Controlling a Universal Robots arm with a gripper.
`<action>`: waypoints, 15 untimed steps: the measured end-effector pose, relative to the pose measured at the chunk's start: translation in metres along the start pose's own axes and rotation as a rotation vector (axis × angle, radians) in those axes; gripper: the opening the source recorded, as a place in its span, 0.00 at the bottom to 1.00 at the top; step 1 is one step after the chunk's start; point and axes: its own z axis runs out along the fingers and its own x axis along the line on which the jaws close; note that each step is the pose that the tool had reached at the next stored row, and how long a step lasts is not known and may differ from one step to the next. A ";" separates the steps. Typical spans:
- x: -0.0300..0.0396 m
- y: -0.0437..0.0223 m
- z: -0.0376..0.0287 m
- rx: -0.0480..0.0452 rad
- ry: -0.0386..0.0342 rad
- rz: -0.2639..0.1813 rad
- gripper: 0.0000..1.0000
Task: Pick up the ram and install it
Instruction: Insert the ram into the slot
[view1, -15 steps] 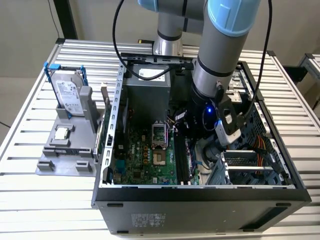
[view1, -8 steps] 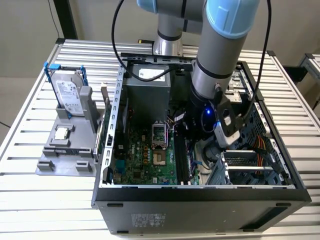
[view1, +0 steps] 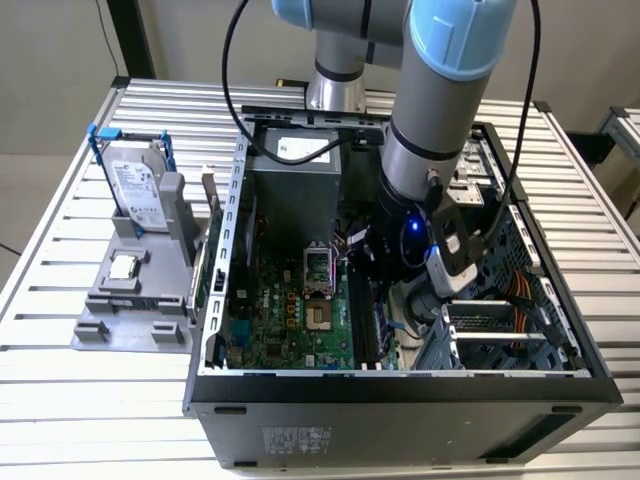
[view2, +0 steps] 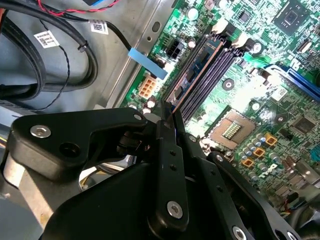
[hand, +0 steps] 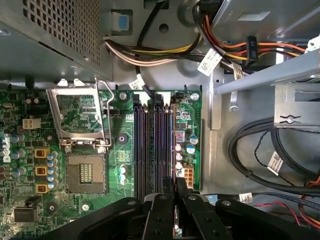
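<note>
Black pincer (view2: 167, 117) fingers, closed on the thin dark green-blue ram stick (view2: 197, 65), hold it in what seems the outermost slot of the green motherboard (hand: 75, 150) inside the open black computer case (view1: 400, 395), seating likely unfinished.

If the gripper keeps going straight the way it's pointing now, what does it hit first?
Most likely the memory slots on the motherboard. The gripper is shut on the ram, whose edge lines up along the outermost slot nearest the metal case wall. How much gap remains is hard to judge.
</note>
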 end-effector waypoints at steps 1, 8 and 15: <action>0.0000 0.0000 0.0007 0.0001 0.0000 0.000 0.00; 0.0007 0.0000 0.0050 0.0026 0.0000 0.000 0.00; 0.0015 0.0000 0.0068 0.0027 0.0000 0.001 0.00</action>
